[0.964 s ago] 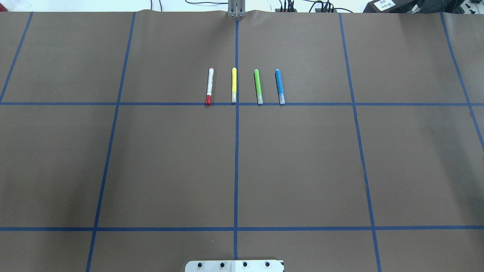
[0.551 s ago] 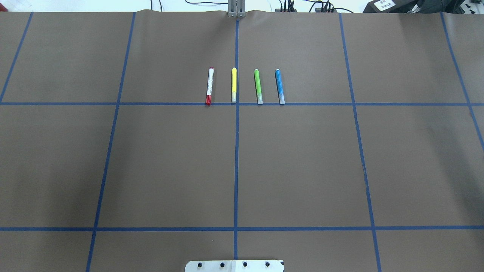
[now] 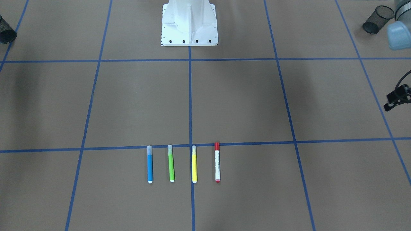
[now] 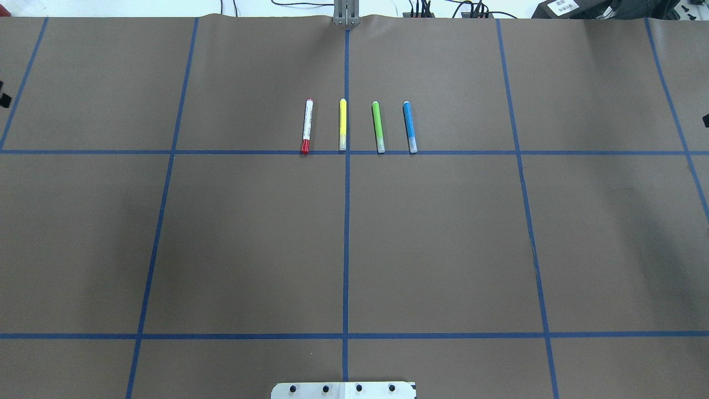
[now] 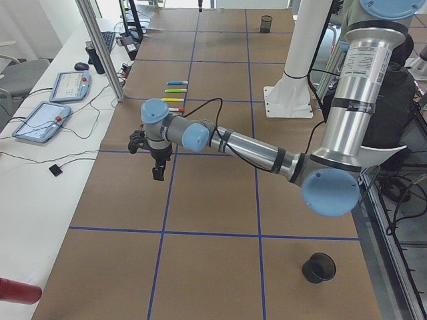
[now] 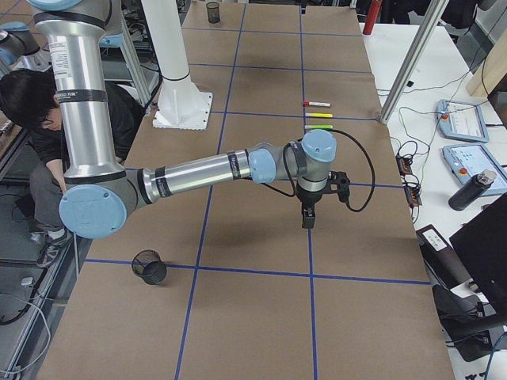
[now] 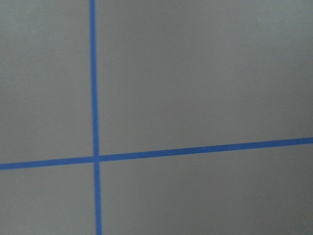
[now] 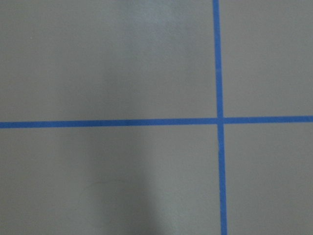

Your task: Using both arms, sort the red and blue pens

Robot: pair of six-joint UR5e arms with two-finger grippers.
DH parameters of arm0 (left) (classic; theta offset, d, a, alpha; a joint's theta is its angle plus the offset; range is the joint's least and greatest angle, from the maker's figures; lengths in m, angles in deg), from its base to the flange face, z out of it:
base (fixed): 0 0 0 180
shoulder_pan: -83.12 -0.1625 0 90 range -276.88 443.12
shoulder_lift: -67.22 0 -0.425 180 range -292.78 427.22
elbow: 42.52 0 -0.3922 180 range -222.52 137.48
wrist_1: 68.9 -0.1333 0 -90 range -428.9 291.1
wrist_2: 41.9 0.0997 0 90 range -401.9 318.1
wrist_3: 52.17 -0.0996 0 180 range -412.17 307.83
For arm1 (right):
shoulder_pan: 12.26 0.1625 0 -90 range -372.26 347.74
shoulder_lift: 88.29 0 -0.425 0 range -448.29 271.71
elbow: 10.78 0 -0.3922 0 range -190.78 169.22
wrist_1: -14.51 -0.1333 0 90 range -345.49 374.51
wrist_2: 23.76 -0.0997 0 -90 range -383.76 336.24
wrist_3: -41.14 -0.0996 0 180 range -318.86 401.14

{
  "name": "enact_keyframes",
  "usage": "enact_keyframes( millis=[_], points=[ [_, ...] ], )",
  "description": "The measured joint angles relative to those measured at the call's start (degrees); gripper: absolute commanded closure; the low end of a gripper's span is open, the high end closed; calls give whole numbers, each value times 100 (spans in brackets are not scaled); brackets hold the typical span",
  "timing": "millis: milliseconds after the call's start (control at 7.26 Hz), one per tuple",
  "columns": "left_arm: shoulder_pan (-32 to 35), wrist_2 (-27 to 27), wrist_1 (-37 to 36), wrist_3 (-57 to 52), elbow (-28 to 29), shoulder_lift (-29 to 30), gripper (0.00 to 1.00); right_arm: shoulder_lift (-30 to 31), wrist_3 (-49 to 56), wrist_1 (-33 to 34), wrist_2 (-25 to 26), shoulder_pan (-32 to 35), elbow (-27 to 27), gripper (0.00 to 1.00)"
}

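The red pen point(image 4: 307, 126), white-barrelled with a red cap, lies at the left end of a row of markers beyond the middle tape line; it also shows in the front-facing view point(image 3: 217, 162). The blue pen point(image 4: 410, 127) point(image 3: 149, 164) lies at the row's right end. My left gripper point(image 5: 158, 175) hangs fingers-down over bare paper well to the left of the row; my right gripper point(image 6: 307, 220) hangs likewise far to the right. I cannot tell whether either is open or shut. Both wrist views show only paper and tape.
A yellow marker point(image 4: 343, 124) and a green marker point(image 4: 378, 127) lie between the two pens. Black mesh cups point(image 3: 377, 19) point(image 3: 4, 30) stand near the table's two ends on the robot's side. The white robot base point(image 3: 189, 22) stands mid-table. A person point(image 6: 32, 103) sits behind the robot.
Small black tips of both arms have come into the overhead view at its left and right edges. The pens and markers have not moved.
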Motion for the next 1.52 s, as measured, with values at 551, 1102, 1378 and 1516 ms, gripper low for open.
enact_keyframes(
  millis=[551,1102,1378,1516],
  points=[
    [-923,-1,-20,278,1358,1922,0,-694,-1373,-763,273,-1080,295,1],
    [-2210,921,-9,1840,2450,3509,1,-1414,-2445,-678,315,-1772,370,1],
    [-2647,1145,91,2765,2769,3816,1,-1642,-2458,-445,314,-1917,422,0],
    [-2761,1204,190,3023,3026,3998,4,-1727,-2457,-425,319,-2026,456,0]
  ],
)
